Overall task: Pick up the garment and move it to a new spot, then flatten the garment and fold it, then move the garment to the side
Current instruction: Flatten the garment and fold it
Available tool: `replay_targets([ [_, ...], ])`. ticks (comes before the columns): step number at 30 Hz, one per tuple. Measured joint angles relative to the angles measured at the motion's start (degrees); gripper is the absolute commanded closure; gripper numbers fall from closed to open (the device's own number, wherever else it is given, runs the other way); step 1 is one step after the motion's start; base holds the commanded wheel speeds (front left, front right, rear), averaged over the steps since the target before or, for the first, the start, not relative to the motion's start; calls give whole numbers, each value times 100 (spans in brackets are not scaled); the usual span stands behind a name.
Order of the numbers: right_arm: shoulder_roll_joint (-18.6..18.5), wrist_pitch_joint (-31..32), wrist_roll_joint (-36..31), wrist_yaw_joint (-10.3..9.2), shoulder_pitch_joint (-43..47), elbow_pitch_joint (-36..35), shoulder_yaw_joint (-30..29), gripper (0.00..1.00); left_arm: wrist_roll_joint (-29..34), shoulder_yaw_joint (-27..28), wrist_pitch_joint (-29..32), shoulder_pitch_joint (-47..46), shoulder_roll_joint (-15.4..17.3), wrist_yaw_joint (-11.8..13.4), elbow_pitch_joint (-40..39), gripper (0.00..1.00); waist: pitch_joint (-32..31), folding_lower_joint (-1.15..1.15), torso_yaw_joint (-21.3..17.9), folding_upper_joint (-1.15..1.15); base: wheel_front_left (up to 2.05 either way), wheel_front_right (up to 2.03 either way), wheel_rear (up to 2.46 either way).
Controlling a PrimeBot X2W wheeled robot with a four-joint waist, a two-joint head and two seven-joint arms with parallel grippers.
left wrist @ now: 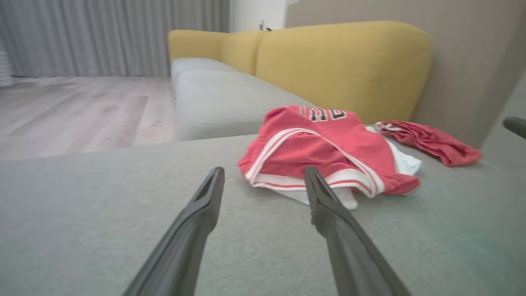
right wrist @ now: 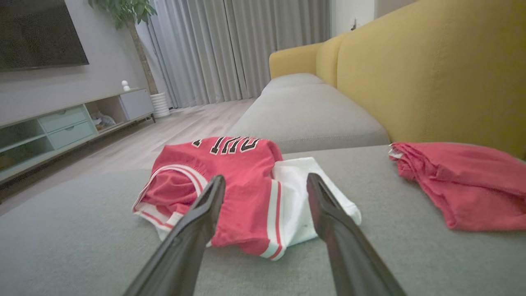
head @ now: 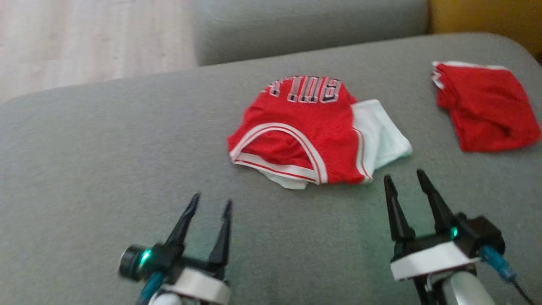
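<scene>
1. Garment (head: 305, 131), a crumpled red jersey with white trim, lies on the grey cushion (head: 84, 169), ahead of and between the left gripper (head: 211, 202) and right gripper (head: 404, 176), touching neither.
2. Each gripper's fingers are spread, holding nothing.
3. Another red cloth (head: 487, 106) lies beyond the right gripper, to its right.

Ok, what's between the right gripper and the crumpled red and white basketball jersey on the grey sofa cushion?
Nothing: in the head view, only bare grey sofa cushion separates the right gripper from the red-and-white jersey.

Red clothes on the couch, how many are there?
2: a lettered jersey crumpled in the middle, and a plain red garment to its right. More may hide underneath.
</scene>
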Motion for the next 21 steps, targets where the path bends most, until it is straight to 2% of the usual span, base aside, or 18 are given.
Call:
replay_targets([
  [6, -1, 0, 135, 0, -380, -330, 114, 0, 148, -712, 0, -1032, -4, -255, 980, 0, 381, 1, -599, 0, 0, 0, 0],
  [12, -1, 0, 175, 0, -436, -452, 242, 0, 180, -1132, 1, -1601, -11, -318, 2109, 0, 707, 1, -1092, 0, 0, 0, 0],
  [21, -1, 0, 313, -1, -454, -569, 308, 0, 174, -1307, 1, -2273, -14, -313, 2595, 0, 1122, 1, -1783, 0, 0, 0, 0],
])
